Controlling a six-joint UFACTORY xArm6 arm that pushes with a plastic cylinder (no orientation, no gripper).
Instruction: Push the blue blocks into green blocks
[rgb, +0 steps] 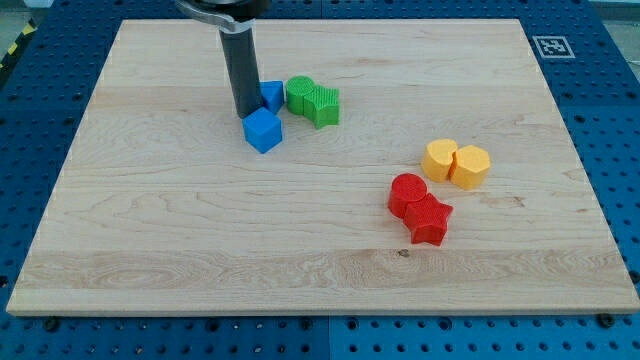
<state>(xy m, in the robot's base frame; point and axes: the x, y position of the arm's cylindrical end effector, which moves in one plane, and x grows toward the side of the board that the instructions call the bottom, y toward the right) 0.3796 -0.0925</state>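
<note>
My tip (247, 112) stands on the board in the upper left part of the view. A blue cube (263, 130) lies just below and right of the tip, touching or nearly touching it. A second blue block (272, 95) sits right of the rod, partly hidden by it, and touches a green round block (299, 93). A green star-like block (323, 104) sits against the round one on its right.
A yellow heart-shaped block (438, 159) and a yellow hexagonal block (470, 166) sit together at the view's right. A red round block (407, 193) and a red star block (429, 219) sit below them. The wooden board (150, 260) lies on a blue perforated table.
</note>
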